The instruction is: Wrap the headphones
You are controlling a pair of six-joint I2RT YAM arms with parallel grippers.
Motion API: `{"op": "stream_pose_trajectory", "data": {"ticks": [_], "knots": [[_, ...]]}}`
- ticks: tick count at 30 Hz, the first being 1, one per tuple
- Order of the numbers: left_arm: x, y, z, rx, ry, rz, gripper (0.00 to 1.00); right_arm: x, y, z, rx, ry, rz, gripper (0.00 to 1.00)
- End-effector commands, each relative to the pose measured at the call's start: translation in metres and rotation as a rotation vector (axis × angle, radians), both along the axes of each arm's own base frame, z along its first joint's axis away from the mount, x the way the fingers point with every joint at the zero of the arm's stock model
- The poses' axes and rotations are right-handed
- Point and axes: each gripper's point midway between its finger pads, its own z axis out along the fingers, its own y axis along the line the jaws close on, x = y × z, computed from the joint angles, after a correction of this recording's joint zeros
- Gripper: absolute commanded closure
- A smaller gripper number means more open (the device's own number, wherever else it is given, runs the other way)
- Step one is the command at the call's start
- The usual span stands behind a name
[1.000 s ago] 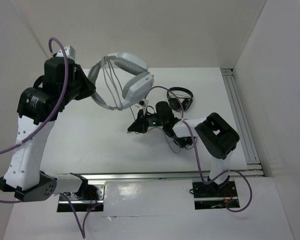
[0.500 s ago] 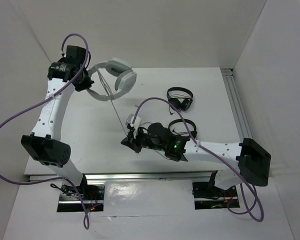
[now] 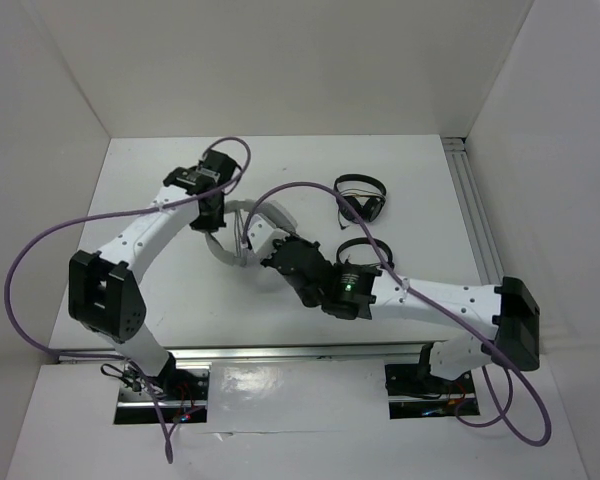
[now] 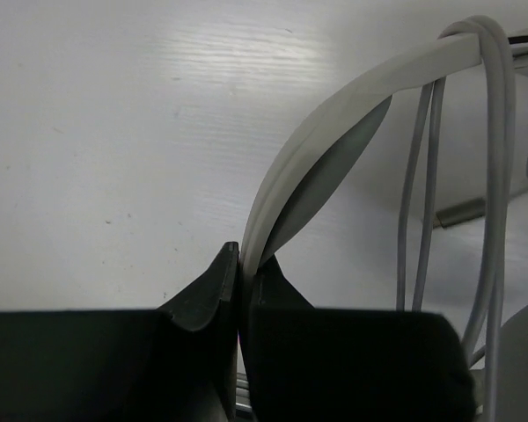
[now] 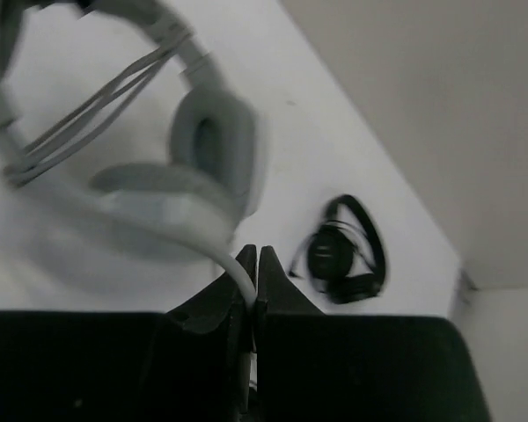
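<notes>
The light grey headphones sit low over the middle of the table, between the two arms. My left gripper is shut on the edge of their headband, seen in the left wrist view with the band clamped between the jaws. Thin grey cable loops hang across the band. My right gripper is just right of the headphones and is shut on the cable. In the right wrist view an oval earcup is just beyond the jaws.
Two small black on-ear headphones lie on the table's right half: one further back, also visible in the right wrist view, and one nearer, partly under the right arm. A metal rail runs along the right edge. White walls enclose the table.
The left arm has swung down and right, bringing the headphones from high at the back left to low over the table's middle. The right arm has risen, still holding the cable.
</notes>
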Motion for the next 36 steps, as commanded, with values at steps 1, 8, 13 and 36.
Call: {"op": "stream_pose_trajectory", "data": {"ticks": [1,8,13,36], "knots": [[-0.009,-0.017,0.023,0.023,-0.112,-0.098,1.00,0.039,-0.055,0.077,-0.047,-0.269,-0.339,1.00],[-0.060,-0.063,0.035,-0.002,-0.201,-0.303,1.00,0.090,-0.084,0.111,0.075,-0.296,-0.361,0.87],[-0.092,-0.082,0.056,-0.109,-0.256,-0.467,1.00,0.118,-0.103,0.118,0.190,-0.263,-0.321,0.87],[-0.159,-0.135,0.113,-0.261,-0.227,-0.800,1.00,0.177,-0.081,0.090,0.389,-0.039,0.038,0.96]]}}
